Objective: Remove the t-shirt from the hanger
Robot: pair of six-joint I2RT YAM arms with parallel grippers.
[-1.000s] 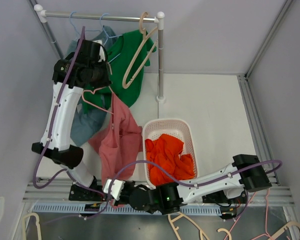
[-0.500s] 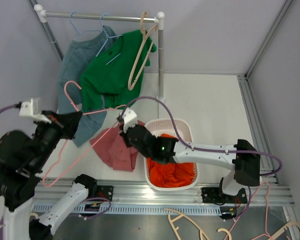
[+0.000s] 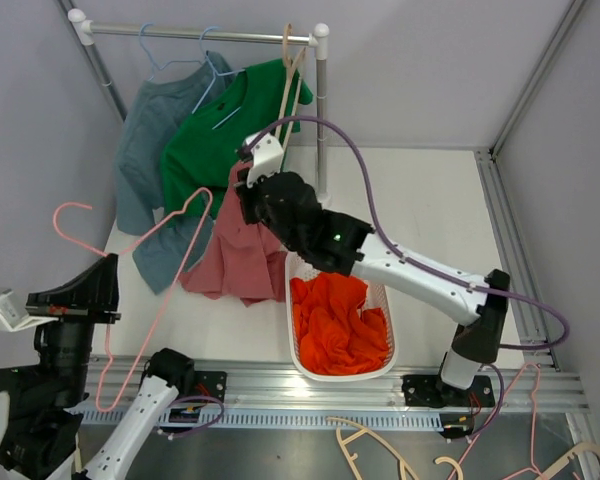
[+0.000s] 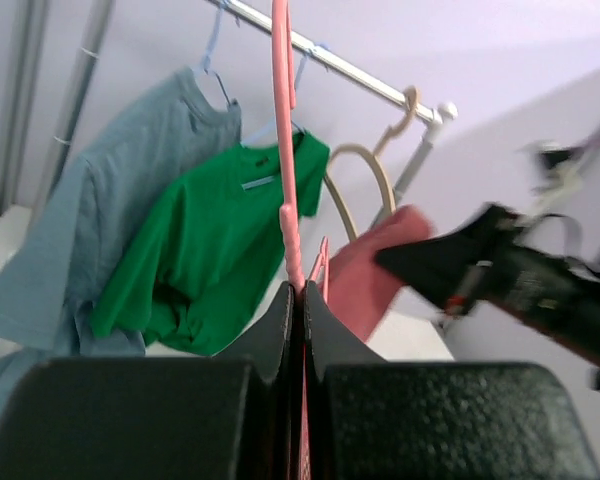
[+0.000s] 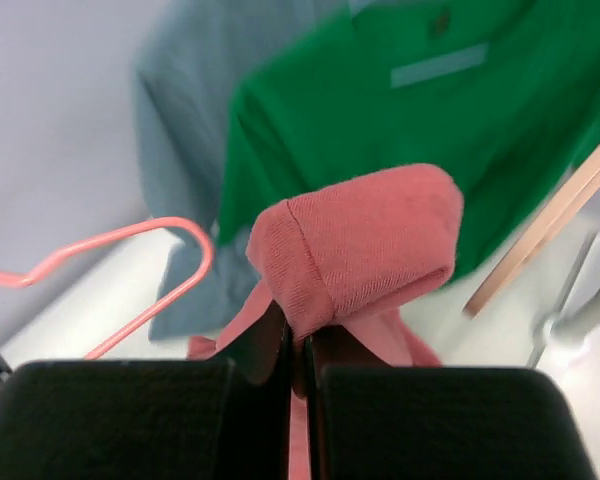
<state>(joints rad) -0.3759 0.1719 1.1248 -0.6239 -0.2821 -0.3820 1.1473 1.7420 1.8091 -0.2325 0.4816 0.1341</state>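
Observation:
The pink t-shirt [image 3: 235, 255] hangs from my right gripper [image 3: 243, 190], which is shut on a fold of it [image 5: 370, 240] and holds it up in front of the green shirt. Its lower part drapes to the floor left of the basket. My left gripper [image 3: 108, 275], high at the near left, is shut on the pink hanger [image 3: 170, 240]; the hanger rises straight up between the fingers in the left wrist view [image 4: 283, 150]. The hanger's bent shoulder [image 5: 130, 245] lies just left of the pink t-shirt and appears to be outside it.
A rail [image 3: 200, 34] at the back carries a grey-blue t-shirt [image 3: 145, 150], a green t-shirt [image 3: 215, 140] and a bare beige hanger [image 3: 288, 70]. Its post [image 3: 321, 120] stands right of them. A white basket [image 3: 380, 290] holds orange clothes. Loose hangers [image 3: 380, 450] lie at the near edge.
My right gripper has lifted the pink t-shirt up and back toward the rail. My left arm has swung up to the near left, drawing the pink hanger away from the shirt.

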